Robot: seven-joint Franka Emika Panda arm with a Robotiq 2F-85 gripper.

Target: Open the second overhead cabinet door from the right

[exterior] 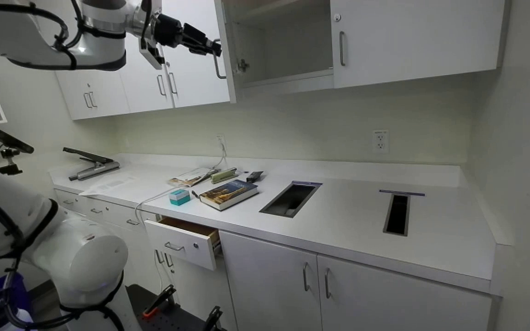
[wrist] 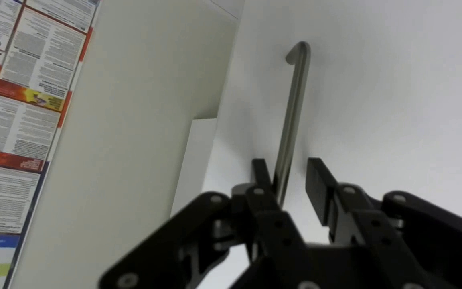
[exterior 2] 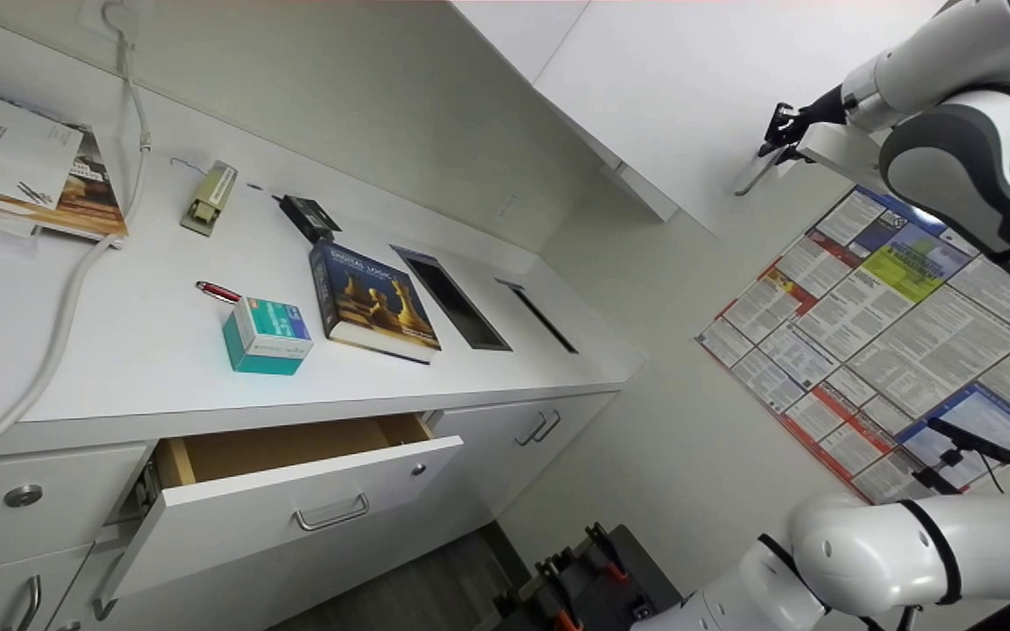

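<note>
While the gripper (wrist: 288, 174) stands with its fingers apart, the metal handle (wrist: 294, 108) of the second overhead cabinet door (wrist: 395, 120) passes between them, running up and away from the fingertips in the wrist view. The bar lies just beside one finger (wrist: 260, 172) and leaves a gap to the other; whether it touches the nearer one cannot be told. Second from the right in an exterior view, the door shows almost edge-on, standing open from the cabinet (exterior: 292, 46), whose interior is visible beside it. Next to that opening the rightmost door (exterior: 417, 41) is shut, its own handle (exterior: 342, 48) upright under a round lock (exterior: 337, 17). Below runs a white counter (exterior: 338, 202) bearing a book (exterior: 229, 194) and a teal-and-white box (exterior: 180, 197), and under its front edge a drawer (exterior: 187, 240) stands open.
</note>
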